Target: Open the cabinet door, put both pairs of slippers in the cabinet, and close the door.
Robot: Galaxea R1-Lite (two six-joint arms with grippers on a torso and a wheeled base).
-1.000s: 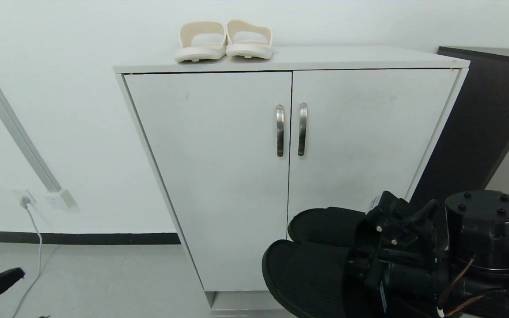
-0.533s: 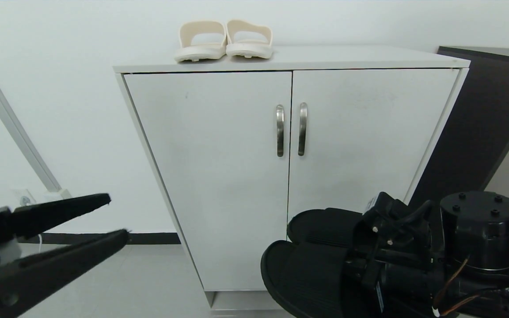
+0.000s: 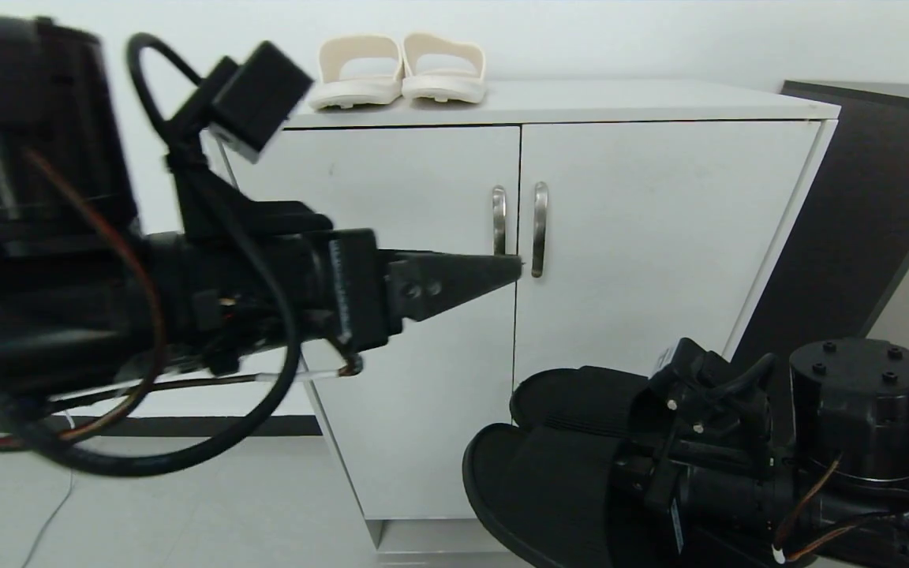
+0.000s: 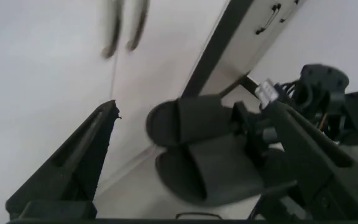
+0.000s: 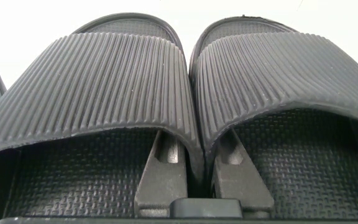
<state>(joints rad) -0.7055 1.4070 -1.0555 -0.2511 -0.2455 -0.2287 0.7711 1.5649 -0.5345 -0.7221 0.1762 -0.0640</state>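
Observation:
The white cabinet (image 3: 660, 221) stands with both doors closed. Its two metal handles (image 3: 540, 229) meet at the middle. A cream pair of slippers (image 3: 399, 71) lies on its top. My left gripper (image 3: 511, 268) is held level in front of the left door, its tip right by the left handle (image 3: 499, 213). In the left wrist view this gripper (image 4: 194, 109) is open wide. My right gripper (image 3: 648, 442) is low at the right, shut on the black pair of slippers (image 3: 557, 465). Its fingers (image 5: 163, 171) pinch the slippers' (image 5: 117, 81) inner edges together.
A dark panel (image 3: 865, 237) leans beside the cabinet on the right. A white wall is behind, with a black baseboard (image 3: 265, 426) and grey floor (image 3: 226, 505) to the left of the cabinet.
My left arm has swung up from the lower left to in front of the cabinet's left door, ending by the handle. The right gripper with the black slippers has barely moved.

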